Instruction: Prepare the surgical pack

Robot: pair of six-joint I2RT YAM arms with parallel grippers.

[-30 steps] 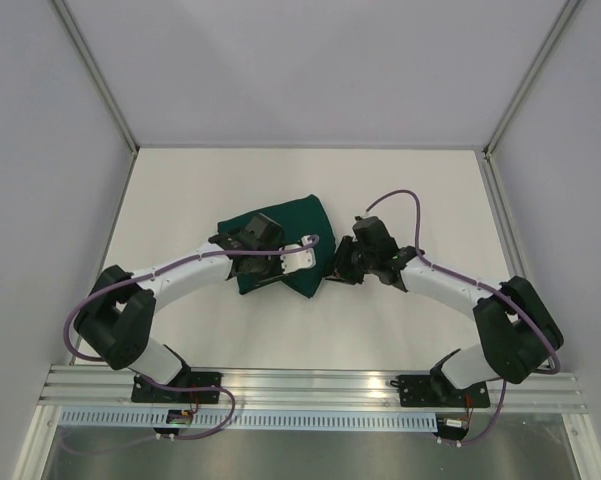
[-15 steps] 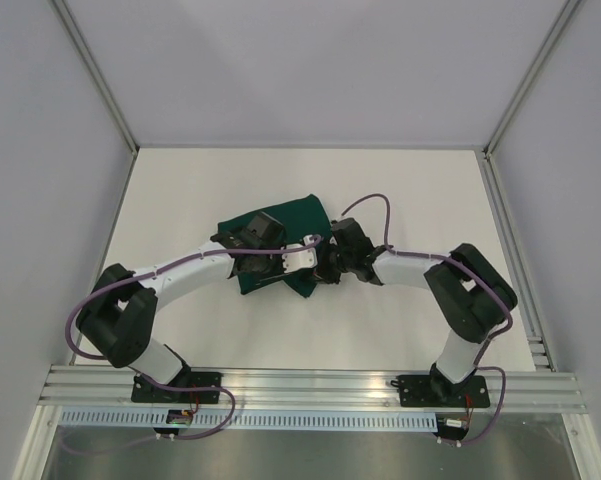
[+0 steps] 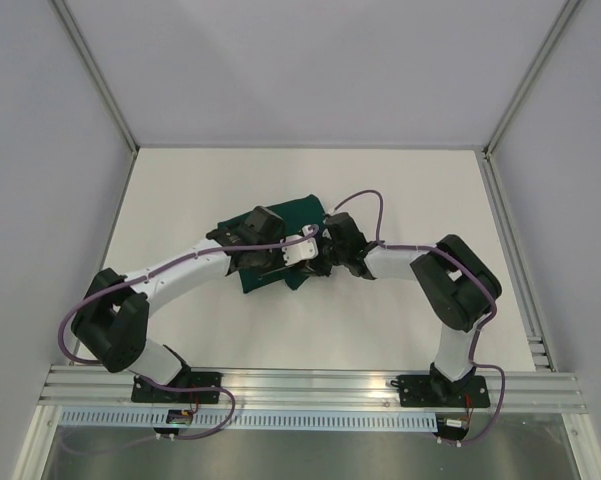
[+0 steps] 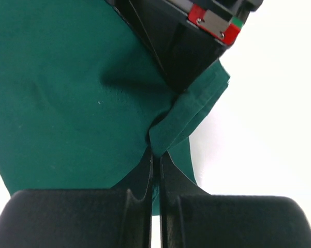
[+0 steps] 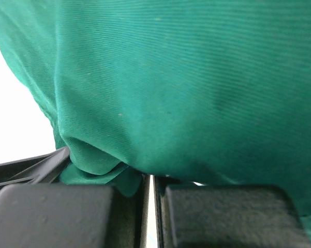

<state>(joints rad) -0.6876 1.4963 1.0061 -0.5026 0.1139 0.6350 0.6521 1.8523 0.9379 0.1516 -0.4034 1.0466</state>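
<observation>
One dark green cloth drape [image 3: 298,210], a finely woven matte fabric folded into a rough square with soft edges, lies near the middle of the smooth white table [image 3: 180,200]. Two black grippers meet at its right-hand edge. The left gripper [image 4: 156,157] has its fingers pressed together on a small doubled-over fold of hem, and the right gripper [image 5: 148,181] is likewise pinched closed on a bunched wrinkle of the same cloth.

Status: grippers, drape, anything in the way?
Left gripper shut on green drape, folded corner. Right gripper shut on same drape, close by. Drape bunched on table. Only obstruction: the grippers crowding each other.
</observation>
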